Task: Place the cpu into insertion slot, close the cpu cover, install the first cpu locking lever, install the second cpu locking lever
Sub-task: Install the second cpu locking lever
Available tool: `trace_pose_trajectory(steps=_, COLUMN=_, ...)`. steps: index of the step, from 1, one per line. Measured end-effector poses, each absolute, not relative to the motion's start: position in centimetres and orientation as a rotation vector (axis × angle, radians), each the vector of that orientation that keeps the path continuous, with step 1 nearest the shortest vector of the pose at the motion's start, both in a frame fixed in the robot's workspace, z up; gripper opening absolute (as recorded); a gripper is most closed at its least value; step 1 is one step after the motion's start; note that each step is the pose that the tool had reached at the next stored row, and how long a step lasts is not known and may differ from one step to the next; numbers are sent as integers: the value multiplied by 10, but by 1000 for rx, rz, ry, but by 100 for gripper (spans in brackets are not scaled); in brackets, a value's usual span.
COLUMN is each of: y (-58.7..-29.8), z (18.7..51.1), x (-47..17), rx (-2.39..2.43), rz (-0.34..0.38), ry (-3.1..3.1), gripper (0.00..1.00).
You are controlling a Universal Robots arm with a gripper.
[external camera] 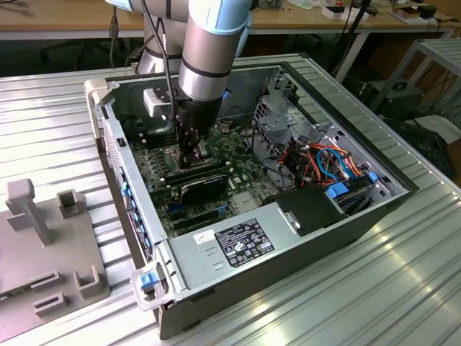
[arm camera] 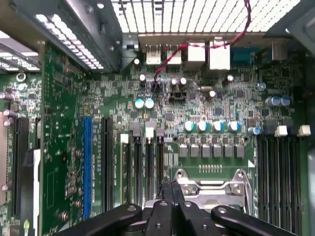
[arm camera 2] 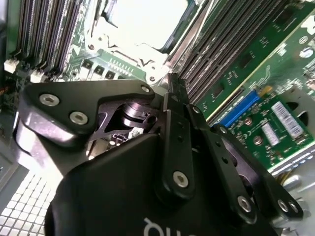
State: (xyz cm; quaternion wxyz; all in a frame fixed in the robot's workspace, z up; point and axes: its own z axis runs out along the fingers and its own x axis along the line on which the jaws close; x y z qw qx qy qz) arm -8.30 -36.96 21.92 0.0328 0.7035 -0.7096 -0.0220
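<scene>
My gripper [external camera: 190, 153] reaches down into the open computer case, onto the green motherboard [external camera: 162, 173]. In both wrist views its black fingers [arm camera: 170, 192] are pressed together, with nothing visible between them. The gripper's tip [arm camera 2: 174, 81] stands at the edge of the insertion slot [arm camera 2: 123, 54], just beside its silvery metal rim [arm camera: 211, 188]. The cpu [arm camera 2: 147, 19] shows as a bright silvery square lying in the slot. A thin metal frame, the cpu cover [arm camera 2: 101, 34], lies around it. I cannot tell how the locking levers stand.
Long black memory slots [arm camera 2: 231, 54] flank the socket on both sides. Blue and black card slots [arm camera: 87, 162] lie further off. The power supply [external camera: 245, 241], drive cage [external camera: 284, 119] and orange cables [external camera: 317, 162] crowd the case's right in the exterior view. A grey fixture [external camera: 43, 238] sits outside.
</scene>
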Motion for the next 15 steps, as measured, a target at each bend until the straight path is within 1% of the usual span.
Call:
trace_pose_trajectory(steps=8, y=-370, z=215, x=-89, rx=2179, rz=-88, ry=-2188, gripper=11)
trace_pose_trajectory(steps=15, y=-370, z=215, x=-89, rx=2180, rz=-89, ry=-2188, gripper=11)
